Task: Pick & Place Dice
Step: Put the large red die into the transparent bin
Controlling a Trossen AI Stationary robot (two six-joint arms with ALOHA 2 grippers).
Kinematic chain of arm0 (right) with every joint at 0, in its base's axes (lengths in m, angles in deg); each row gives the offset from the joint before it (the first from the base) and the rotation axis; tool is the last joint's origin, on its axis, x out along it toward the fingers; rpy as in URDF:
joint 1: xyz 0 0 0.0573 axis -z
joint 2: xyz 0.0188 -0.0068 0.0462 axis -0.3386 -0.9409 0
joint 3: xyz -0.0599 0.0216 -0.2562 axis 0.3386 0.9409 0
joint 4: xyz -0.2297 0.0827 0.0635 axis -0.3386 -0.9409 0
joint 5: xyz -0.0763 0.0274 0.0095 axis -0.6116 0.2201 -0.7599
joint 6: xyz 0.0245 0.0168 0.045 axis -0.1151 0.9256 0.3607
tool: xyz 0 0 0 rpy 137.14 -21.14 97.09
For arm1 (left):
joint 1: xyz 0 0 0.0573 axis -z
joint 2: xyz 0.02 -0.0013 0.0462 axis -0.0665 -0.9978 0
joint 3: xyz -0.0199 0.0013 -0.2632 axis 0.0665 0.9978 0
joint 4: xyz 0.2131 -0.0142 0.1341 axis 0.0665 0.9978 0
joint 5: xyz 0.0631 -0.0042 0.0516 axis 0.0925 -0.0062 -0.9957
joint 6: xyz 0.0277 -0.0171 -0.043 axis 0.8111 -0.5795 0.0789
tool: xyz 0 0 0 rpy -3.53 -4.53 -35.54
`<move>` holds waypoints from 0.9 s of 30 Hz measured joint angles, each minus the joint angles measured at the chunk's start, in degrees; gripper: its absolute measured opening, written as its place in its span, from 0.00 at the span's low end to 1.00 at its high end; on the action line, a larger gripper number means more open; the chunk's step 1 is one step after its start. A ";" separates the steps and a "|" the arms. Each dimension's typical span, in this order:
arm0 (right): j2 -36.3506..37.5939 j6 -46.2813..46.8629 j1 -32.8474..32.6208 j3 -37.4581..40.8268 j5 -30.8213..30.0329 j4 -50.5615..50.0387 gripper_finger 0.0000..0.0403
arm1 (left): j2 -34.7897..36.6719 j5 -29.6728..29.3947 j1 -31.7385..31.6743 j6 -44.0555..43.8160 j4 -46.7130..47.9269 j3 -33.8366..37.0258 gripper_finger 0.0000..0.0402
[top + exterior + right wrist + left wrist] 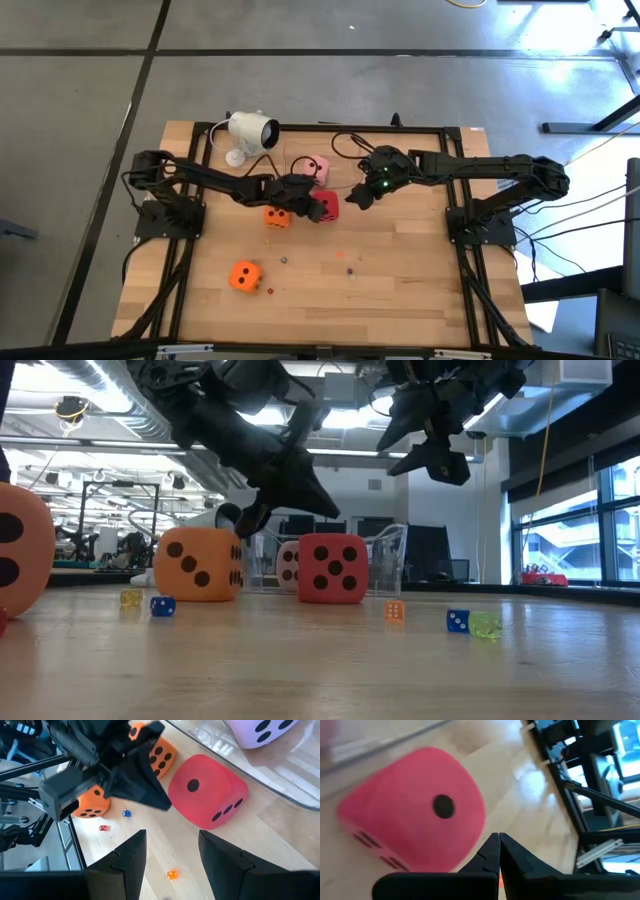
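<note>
The red die (326,207) (332,568) (415,832) (207,790) sits flat on the table near its middle. One orange die (278,215) (200,564) stands just to its left, and the other (245,276) (18,550) lies toward the near edge. The pale pink die (316,168) (260,730) sits inside a clear box (390,555). My left gripper (308,200) (499,842) (330,510) is shut, its tips just above the red die's upper left edge. My right gripper (356,197) (172,845) (428,458) hangs open in the air, right of the red die.
A white camera (250,130) stands at the far left of the table, with cables beside it. Tiny coloured dice are scattered over the near half of the table: blue (162,605), orange (395,610), blue (457,620), green (486,626). The arm bases stand at both side edges.
</note>
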 joint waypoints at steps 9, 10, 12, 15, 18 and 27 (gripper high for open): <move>0.00 -0.92 -0.02 0.00 -0.21 -1.69 0.45 | 4.58 -2.46 -0.33 2.57 10.13 0.02 0.00; 0.00 -1.21 -0.01 0.00 -0.32 -1.68 0.45 | 5.08 -2.63 -0.33 2.59 11.28 0.02 0.00; 0.00 -1.39 -0.02 0.00 -0.93 -1.60 0.45 | 5.89 -3.55 -0.31 2.88 13.55 0.02 0.00; 0.00 -1.49 0.00 0.00 -1.58 -1.41 0.45 | 6.94 -6.57 0.08 3.65 17.25 0.02 0.00; 0.00 -1.44 -0.17 0.00 -1.61 -1.40 0.45 | 7.54 -10.65 0.70 5.36 20.41 0.02 0.00; 0.00 -1.57 -0.52 0.00 -3.22 -1.33 0.45 | 7.50 -15.12 3.44 11.00 21.65 0.02 0.00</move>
